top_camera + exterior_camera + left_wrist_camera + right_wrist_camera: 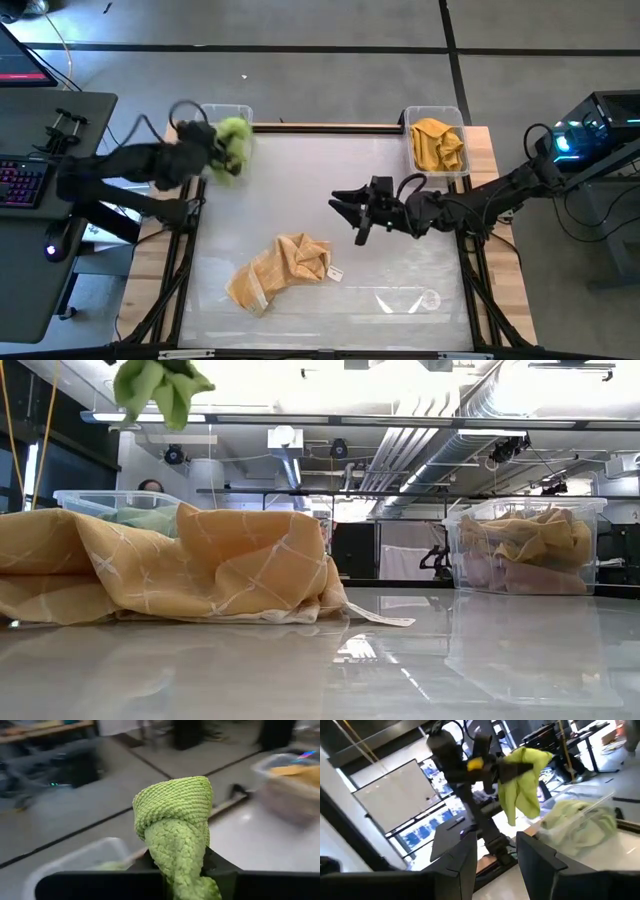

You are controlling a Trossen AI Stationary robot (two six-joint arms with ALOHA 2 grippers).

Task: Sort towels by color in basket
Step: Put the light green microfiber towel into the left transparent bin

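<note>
My left gripper (222, 150) is raised beside the clear left bin (228, 115) at the table's far left corner, shut on a lime green towel (234, 146). That towel shows high in the low view (160, 385) and in the right wrist view (522, 780). The left bin holds pale green towels (580, 822). A mustard yellow towel (285, 268) lies crumpled on the table's near middle. My right gripper (345, 210) hovers open over the table's middle, touching nothing. The clear right bin (436, 140) holds yellow and tan towels (525, 545). My left gripper pinches the lime green towel between its two fingers at a bunched fold (175, 865). Several layers are gathered together. The fingers come about level from the table's left. One bunched end stands out past the fingers (175, 805). The rest hangs slack below (520, 805), lifted clear.
Both bins stand at the table's far edge, left and right. A white tag (375, 617) sticks out of the yellow towel. A desk with a keyboard (20, 185) stands left of the table. Bare tabletop lies between the yellow towel and my right gripper.
</note>
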